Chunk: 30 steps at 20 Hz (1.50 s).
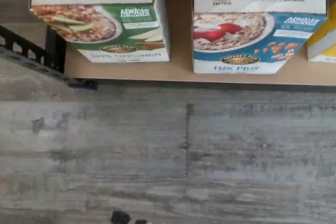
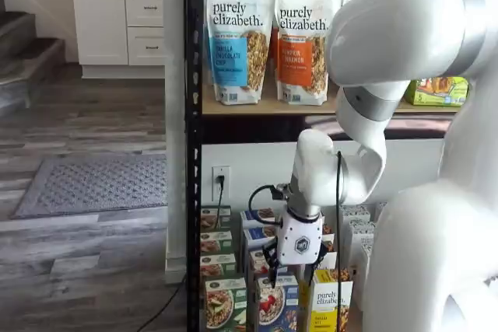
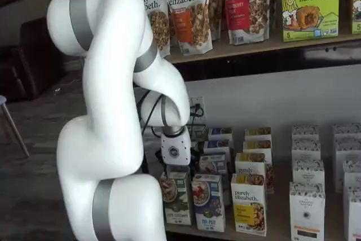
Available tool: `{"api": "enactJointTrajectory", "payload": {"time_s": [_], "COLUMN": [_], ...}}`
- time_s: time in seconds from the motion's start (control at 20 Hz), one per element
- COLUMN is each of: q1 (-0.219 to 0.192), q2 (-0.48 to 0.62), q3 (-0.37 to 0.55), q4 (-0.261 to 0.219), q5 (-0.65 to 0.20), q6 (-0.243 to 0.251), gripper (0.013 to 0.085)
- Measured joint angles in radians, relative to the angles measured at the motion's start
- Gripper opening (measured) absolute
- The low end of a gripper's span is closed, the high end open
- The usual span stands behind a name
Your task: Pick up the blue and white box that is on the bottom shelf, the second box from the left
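the claw (image 2: pixel 280 267) hangs just above the front row of cartons on the bottom shelf (image 3: pixel 271 234); in both shelf views the black fingers show on either side of its white body, spread apart. the wrist view shows just the dark fingertips at its bottom edge.

the blue and white box (image 1: pixel 256 22) stands at the shelf's front edge, upright, between the green-and-white carton (image 1: pixel 102 17) and a yellow carton (image 1: pixel 323 38) that the frame cuts off. only the wrist view lets its "flax plus" lettering be read; in a shelf view the same box (image 3: pixel 208 202) is small and its print blurred.

three front cartons show in that view, with more rows behind them partly hidden by the arm. two granola bags (image 2: pixel 268 40) show whole on the board above, a third hidden behind the arm.
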State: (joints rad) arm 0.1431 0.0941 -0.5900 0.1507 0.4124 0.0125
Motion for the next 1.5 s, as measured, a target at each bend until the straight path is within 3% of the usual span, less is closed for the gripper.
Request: {"api": "enactJointTrajectory", "payload": {"time_s": [0.3, 0.65, 0.9, 1.5], "q1": [-0.001, 0.009, -0.004, -0.027], "q2": [0.03, 0.078, 0.146, 0.32], "q3": [0.002, -0.012, -0.066, -0.208], "q4": [-0.106, -0.075, -0.164, -0.094], "q5": [-0.042, -0.098, -0.121, -0.161], "q6": [0.094, 0.072, 0.144, 0.053], "gripper": [0.085, 0.085, 0.085, 0.085]}}
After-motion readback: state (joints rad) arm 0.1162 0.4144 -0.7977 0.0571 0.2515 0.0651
